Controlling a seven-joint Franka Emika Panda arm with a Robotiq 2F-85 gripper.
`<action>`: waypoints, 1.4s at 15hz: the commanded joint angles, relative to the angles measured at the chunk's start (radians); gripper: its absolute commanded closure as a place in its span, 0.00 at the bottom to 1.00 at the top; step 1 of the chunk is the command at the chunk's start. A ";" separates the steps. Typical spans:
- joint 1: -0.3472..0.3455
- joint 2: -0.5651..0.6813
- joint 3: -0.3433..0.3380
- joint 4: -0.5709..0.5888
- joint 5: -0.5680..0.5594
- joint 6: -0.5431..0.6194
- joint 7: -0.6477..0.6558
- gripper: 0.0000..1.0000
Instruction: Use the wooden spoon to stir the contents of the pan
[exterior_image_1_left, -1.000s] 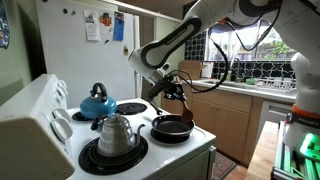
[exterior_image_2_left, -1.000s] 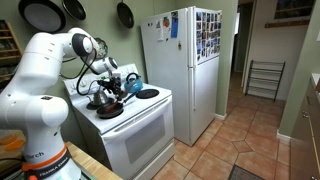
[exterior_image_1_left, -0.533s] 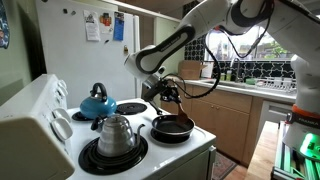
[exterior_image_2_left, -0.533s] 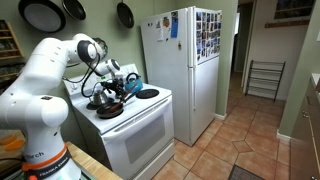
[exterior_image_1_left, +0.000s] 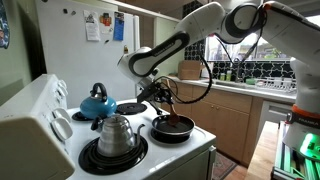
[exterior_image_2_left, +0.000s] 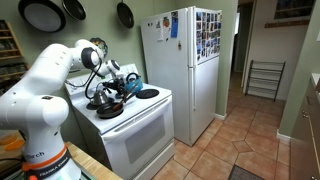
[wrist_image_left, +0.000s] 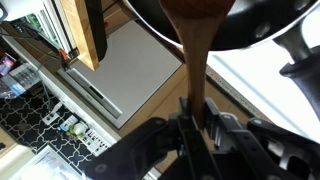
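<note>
Gripper (exterior_image_1_left: 160, 93) clamped narrow on the wooden spoon (exterior_image_1_left: 168, 108), whose tip is down in the pan (exterior_image_1_left: 172, 130). Two kettles share the stove (exterior_image_1_left: 150, 152): one blue kettle (exterior_image_1_left: 97, 102) and one steel kettle (exterior_image_1_left: 117, 134). The wrist view shows the grip (handle only). An exterior view adds three hanging pans (exterior_image_2_left: 42, 12), and there the arm (exterior_image_2_left: 50, 80) partly hides the stovetop.

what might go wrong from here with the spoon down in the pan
1. The tool grips the slim light-brown wooden spoon near its handle's middle; pressing down hard may twist it in the grip.
2. The shallow round black frying pan sits near the white stove's front edge; a hard sweep might shove it.
</note>
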 joint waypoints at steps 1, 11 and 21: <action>0.035 0.088 -0.016 0.134 -0.022 -0.025 -0.041 0.96; 0.078 0.188 0.017 0.284 -0.021 -0.020 -0.268 0.96; 0.084 0.193 0.048 0.261 0.010 -0.087 -0.393 0.96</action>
